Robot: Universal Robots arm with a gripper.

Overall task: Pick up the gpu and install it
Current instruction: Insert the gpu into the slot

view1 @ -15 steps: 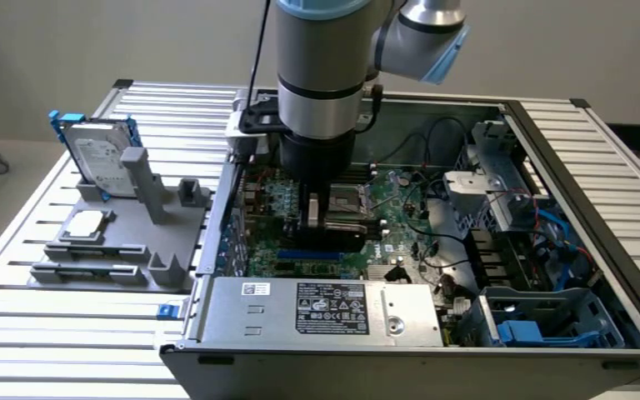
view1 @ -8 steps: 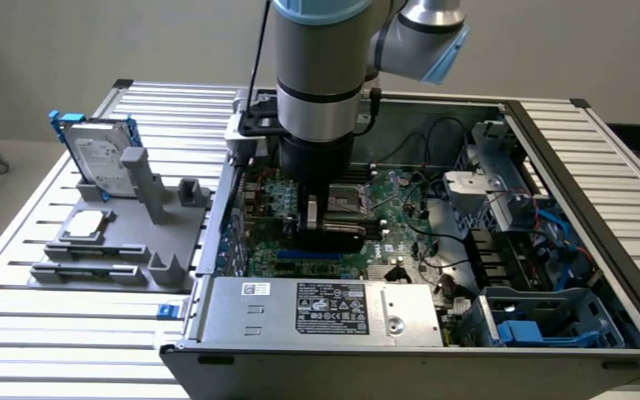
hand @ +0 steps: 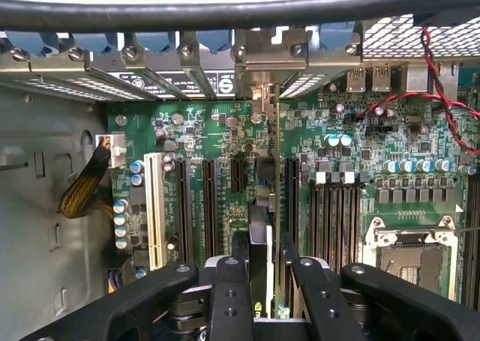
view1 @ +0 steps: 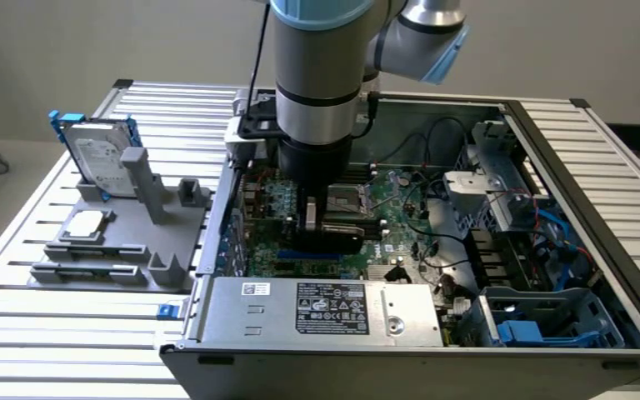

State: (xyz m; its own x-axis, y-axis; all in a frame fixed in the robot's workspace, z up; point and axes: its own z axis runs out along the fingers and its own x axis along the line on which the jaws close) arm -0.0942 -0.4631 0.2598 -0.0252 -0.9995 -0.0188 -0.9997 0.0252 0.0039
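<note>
Your gripper has its fingers closed to a narrow gap on the gpu, one finger on each face. The card stands on edge over the motherboard's expansion slots. You cannot tell whether it is seated. In the exterior view it is inside the computer case, at 12 o'clock from the power supply. The grey parts holder lies at its 9 o'clock.

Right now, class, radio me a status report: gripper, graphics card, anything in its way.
Gripper shut on thin flat green-and-black expansion card. Card upright, edge-down over green motherboard, above its black slots. No obstruction visible beneath it.
</note>
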